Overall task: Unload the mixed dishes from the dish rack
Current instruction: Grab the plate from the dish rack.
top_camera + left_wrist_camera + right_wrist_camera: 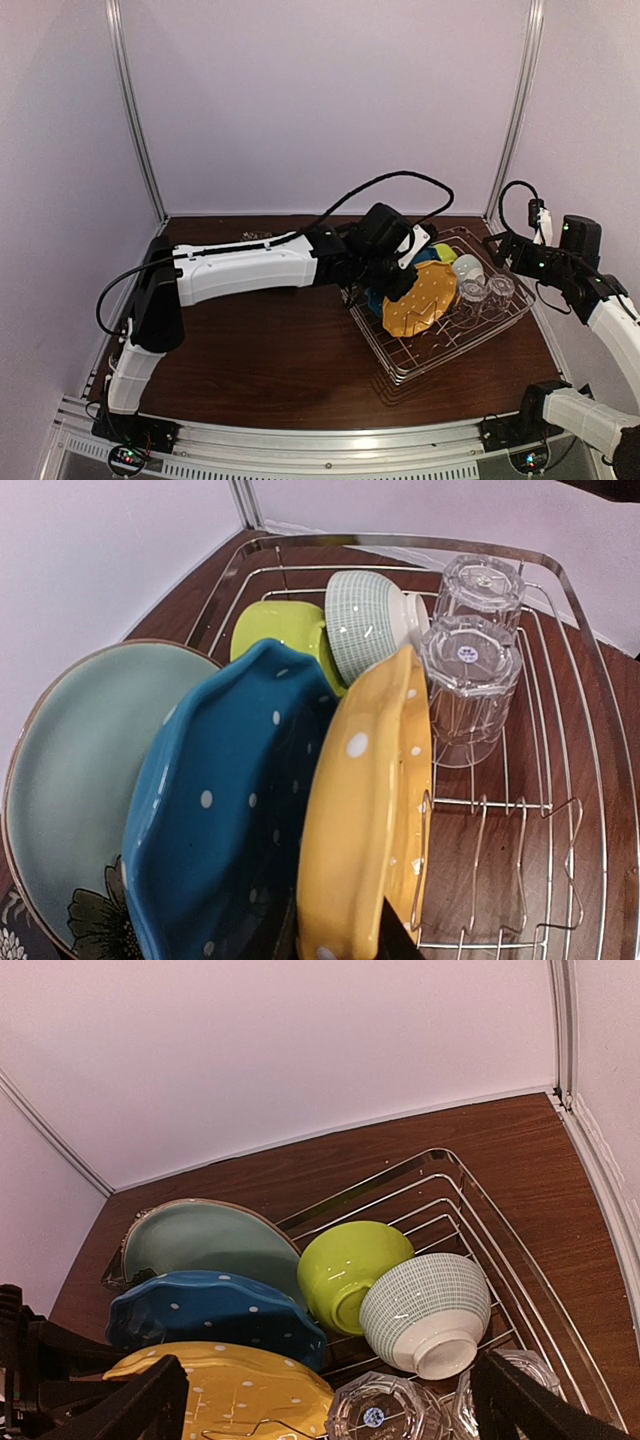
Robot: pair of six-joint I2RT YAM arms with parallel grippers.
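The silver wire dish rack point(440, 360) sits on the right of the table. It holds, upright from left to right, a black floral plate point(20, 930), a pale teal plate point(70, 770), a blue dotted plate point(220, 800) and an orange dotted plate point(365, 810). Behind them lie a yellow-green bowl point(275, 625), a white bowl point(365, 620) and two clear glasses point(470, 680). My left gripper point(340, 945) has a finger on each side of the orange plate's rim, not yet closed on it. My right gripper point(330, 1410) is open and empty above the glasses point(385, 1410).
The rack's front right part point(520, 860) holds only bare prongs. Brown table point(270, 350) lies to the left of the rack. White walls with metal posts point(135, 120) close in the back and sides.
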